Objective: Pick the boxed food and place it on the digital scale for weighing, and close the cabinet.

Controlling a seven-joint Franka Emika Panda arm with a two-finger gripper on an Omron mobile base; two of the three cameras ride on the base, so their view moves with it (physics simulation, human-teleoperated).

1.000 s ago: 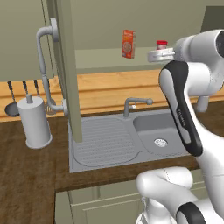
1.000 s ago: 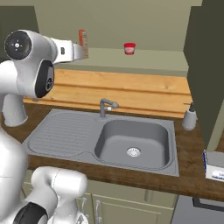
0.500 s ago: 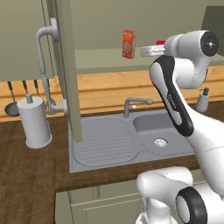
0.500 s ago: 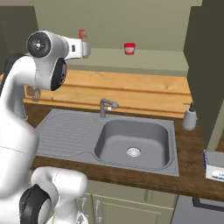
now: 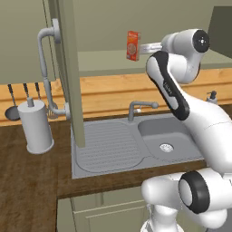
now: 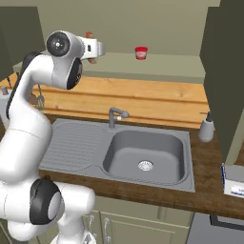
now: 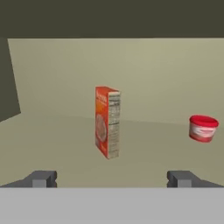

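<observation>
**Open gripper faces the boxed food on the cabinet shelf**

The gripper (image 7: 112, 178) is spread wide — its two dark fingertips (image 7: 40, 178) stand far apart, nothing between them. Ahead of it, not touching, the boxed food (image 7: 107, 121) stands upright on the pale shelf (image 7: 57, 144) inside the cabinet (image 5: 65, 68), whose door hangs open over the sink (image 6: 143, 150). A red-lidded jar (image 7: 202, 128) sits on the same shelf, well apart from the carton. From the left base view the carton (image 5: 132, 45) stands just beside the hand — the arm reaches up from the counter (image 6: 157, 97) to shelf level.
</observation>
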